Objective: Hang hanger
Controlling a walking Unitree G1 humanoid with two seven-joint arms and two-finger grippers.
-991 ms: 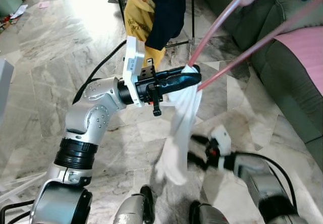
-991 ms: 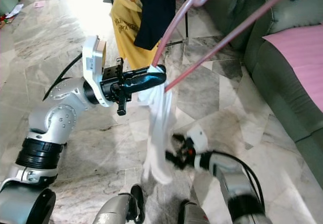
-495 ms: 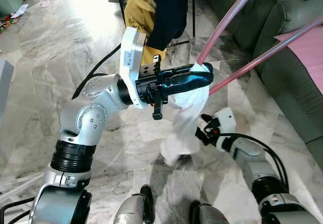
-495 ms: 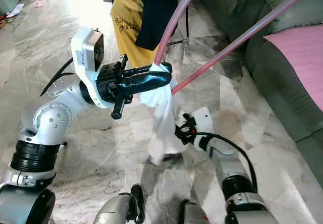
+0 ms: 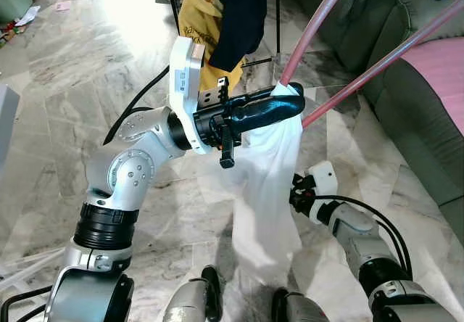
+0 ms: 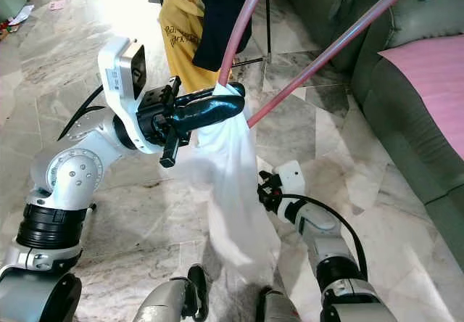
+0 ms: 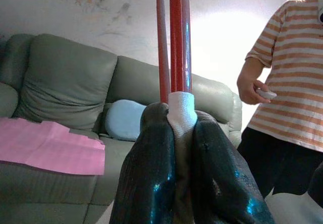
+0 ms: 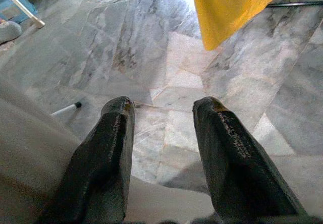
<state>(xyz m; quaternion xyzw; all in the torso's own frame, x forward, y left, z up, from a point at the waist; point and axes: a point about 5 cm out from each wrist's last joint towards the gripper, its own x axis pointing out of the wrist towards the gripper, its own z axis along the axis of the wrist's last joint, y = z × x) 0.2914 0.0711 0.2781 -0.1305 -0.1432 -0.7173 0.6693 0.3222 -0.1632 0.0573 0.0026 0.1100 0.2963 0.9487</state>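
Two left pincer (image 5: 290, 104) fingers clamp pink hanger (image 5: 319, 21), white garment (image 5: 264, 191).

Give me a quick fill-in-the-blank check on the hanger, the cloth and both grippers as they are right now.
1. The left gripper is shut on the pink hanger and the ____ cloth draped on it.
2. The right gripper has its fingers ____ and holds nothing.
3. Behind the left gripper, a yellow garment and a ____ one hang from a rack.
4. On the green sofa lies a ____ sheet.

Missing words: white; open; dark; pink
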